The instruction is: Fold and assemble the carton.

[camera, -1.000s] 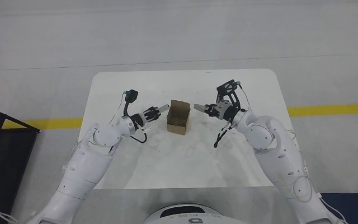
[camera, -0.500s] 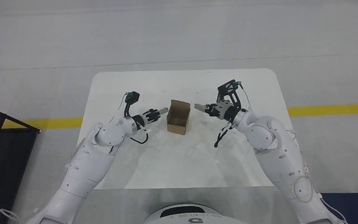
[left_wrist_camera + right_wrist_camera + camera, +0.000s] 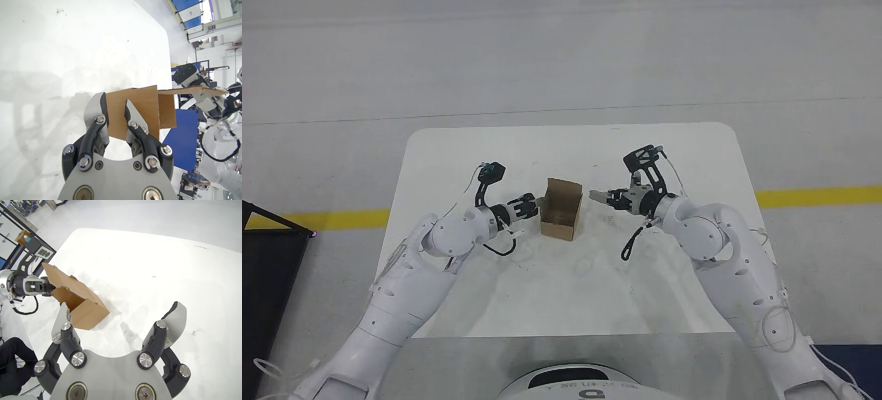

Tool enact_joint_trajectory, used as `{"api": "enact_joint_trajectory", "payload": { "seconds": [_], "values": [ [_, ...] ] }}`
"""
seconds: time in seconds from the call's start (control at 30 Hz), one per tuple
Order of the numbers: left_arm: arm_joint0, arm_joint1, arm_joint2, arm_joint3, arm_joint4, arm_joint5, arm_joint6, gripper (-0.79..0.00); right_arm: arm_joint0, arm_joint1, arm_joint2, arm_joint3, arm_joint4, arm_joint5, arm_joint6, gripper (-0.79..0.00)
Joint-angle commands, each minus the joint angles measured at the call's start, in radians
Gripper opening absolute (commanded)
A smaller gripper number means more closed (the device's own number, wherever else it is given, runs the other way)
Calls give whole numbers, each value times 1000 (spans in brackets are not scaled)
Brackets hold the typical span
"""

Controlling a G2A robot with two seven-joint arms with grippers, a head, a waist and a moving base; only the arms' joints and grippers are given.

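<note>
While its fingers stand slightly parted, the left gripper (image 3: 115,106) sits against the carton (image 3: 562,212) wall at 9 o'clock. The right gripper (image 3: 119,306), spread wide and holding nothing, lies just beside the carton at 3 o'clock. The carton stands open-topped at the middle of the table (image 3: 672,290).

Carton (image 3: 562,211) fills the gap between left pincer (image 3: 531,207) and right pincer (image 3: 595,195); far table (image 3: 572,150) passable.

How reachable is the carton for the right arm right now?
Probably yes: the open right pincer sits right beside the carton, nothing between them; the left pincer is at the far side.
</note>
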Motion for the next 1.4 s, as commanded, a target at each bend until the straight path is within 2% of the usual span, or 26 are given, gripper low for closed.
{"api": "enact_joint_trajectory", "payload": {
  "seconds": [0.0, 0.1, 0.3, 1.0, 1.1, 1.2, 1.37],
  "values": [
    [9, 2, -8, -9, 1, -8, 5, -526, 9, -1, -8, 10, 0, 12, 28, -28],
    [23, 4, -18, -26, 5, -18, 7, -520, 25, -2, -22, 26, -8, 40, 67, -77],
    [35, 5, -20, -50, 18, -26, 0, -511, 62, -7, -50, 56, -14, 84, 107, -95],
    [-8, -17, 42, -22, 34, -20, 6, -526, 147, -26, -150, 118, -37, 111, 168, -89],
    [-9, -19, 38, -18, 28, -30, 17, -493, 147, -26, -151, 118, -40, 114, 168, -89],
    [-5, -18, 27, -21, 17, -37, 13, -397, 144, -26, -149, 117, -39, 114, 168, -89],
    [13, -13, 6, -39, 13, -46, 1, -357, 135, -23, -139, 112, -34, 109, 168, -99]
  ]
}}
